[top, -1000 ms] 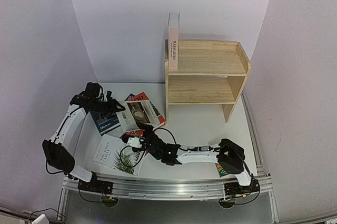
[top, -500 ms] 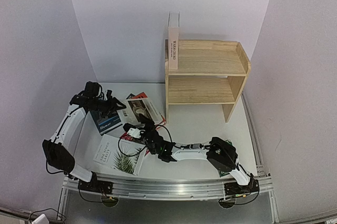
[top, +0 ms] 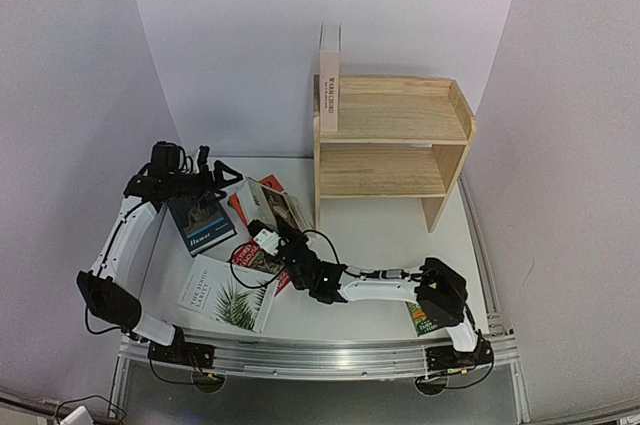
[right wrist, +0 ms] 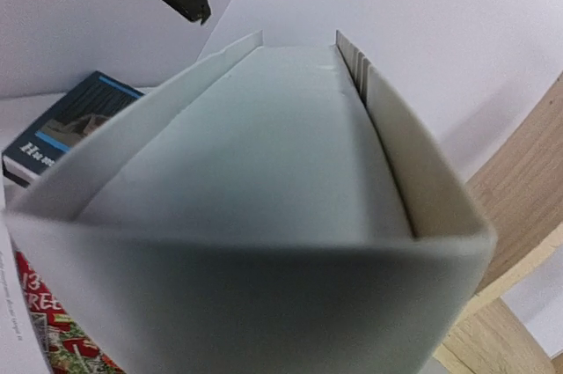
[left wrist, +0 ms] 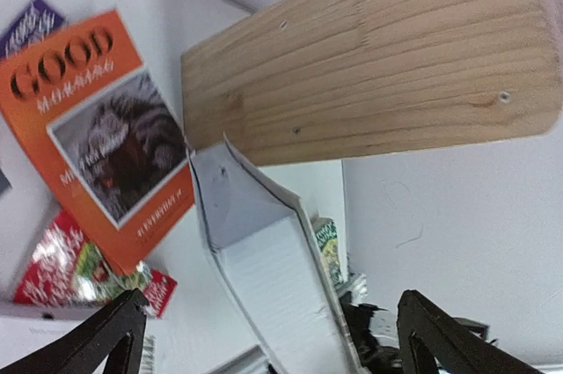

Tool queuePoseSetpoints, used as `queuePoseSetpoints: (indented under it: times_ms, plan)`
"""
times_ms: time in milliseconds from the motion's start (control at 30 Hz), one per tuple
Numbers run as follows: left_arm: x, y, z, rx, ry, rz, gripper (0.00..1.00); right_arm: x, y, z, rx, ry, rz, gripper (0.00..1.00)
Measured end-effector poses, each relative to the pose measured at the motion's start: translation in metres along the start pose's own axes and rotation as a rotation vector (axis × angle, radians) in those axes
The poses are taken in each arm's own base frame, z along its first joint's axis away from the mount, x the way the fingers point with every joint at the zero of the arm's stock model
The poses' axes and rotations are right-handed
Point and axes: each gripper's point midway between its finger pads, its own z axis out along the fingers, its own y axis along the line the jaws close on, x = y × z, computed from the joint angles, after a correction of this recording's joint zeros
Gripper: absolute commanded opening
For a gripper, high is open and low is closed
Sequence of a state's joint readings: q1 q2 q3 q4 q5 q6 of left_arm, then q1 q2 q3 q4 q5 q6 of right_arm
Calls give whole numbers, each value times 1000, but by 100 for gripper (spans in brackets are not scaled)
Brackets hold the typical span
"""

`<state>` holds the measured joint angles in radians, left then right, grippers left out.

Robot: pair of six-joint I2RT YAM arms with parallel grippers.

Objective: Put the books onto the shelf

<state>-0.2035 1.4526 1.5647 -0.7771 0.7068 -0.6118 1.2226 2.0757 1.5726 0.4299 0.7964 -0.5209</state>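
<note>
A white book point(top: 263, 207) stands tilted on its edge left of the shelf point(top: 395, 135). My right gripper point(top: 270, 233) is shut on its lower edge. The book point(right wrist: 264, 216) fills the right wrist view and hides the fingers. My left gripper point(top: 222, 167) hangs open just left of it, touching nothing. In the left wrist view the book point(left wrist: 281, 286) rises between the spread fingertips point(left wrist: 132, 308). An orange "GOOD" book point(left wrist: 97, 119) lies flat beside it. A pink book point(top: 329, 85) stands on the shelf's top left.
On the table lie a blue "Humor" book point(top: 200, 220), a red illustrated book point(top: 250, 257), a palm-leaf book point(top: 225, 295) and a green book point(top: 422, 320) by the right arm's base. White walls enclose the table on three sides.
The left gripper opened, let go of the white book and drew back left. The right gripper reached in and closed on the book, which now stands more upright.
</note>
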Motion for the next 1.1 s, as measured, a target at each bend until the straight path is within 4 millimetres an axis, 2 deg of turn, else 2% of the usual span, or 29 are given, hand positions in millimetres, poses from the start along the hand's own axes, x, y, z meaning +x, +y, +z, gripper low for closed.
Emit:
queuePoseSetpoints:
  times_ms: [100, 233, 333, 400, 500, 667, 733, 800, 900, 1100]
  plan:
    - [-16, -33, -36, 19, -165, 195, 100, -30, -37, -24, -19, 18, 145, 0]
    - [-27, -81, -105, 31, -469, 465, 100, -74, -85, -57, -56, 26, 334, 0]
    - [-28, -97, -145, -4, -639, 584, 100, -108, -120, -83, -95, 11, 465, 0]
    - [-31, -99, -161, -47, -716, 625, 100, -128, -140, -101, -126, -8, 536, 0]
    - [-37, -84, -160, -120, -749, 636, 100, -154, -167, -125, -169, -44, 630, 0]
    - [-33, -25, -120, -245, -643, 577, 100, -185, -210, -166, -226, -119, 747, 0]
    - [-29, -8, -109, -277, -601, 560, 100, -193, -226, -179, -226, -147, 780, 0]
    - [-26, -1, -106, -295, -582, 552, 100, -199, -244, -192, -213, -174, 803, 0]
    - [-24, 0, -108, -303, -583, 550, 100, -205, -271, -209, -179, -212, 832, 0]
    - [-18, 1, -117, -316, -603, 551, 100, -205, -329, -237, -15, -258, 846, 0]
